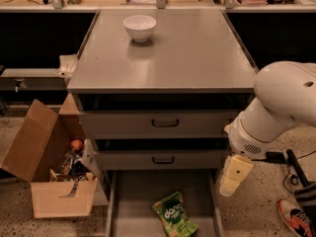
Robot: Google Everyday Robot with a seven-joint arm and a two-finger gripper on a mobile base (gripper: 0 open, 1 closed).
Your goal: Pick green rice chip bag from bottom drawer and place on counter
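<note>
The green rice chip bag lies flat on the floor of the open bottom drawer, towards its front middle. The counter is the grey top of the cabinet above. My white arm comes in from the right. Its cream-coloured gripper hangs down beside the right edge of the bottom drawer, above and to the right of the bag, and touches nothing.
A white bowl stands at the back left of the counter. The two upper drawers are pushed in. An open cardboard box with clutter sits on the floor to the left. A shoe and cables lie at the right.
</note>
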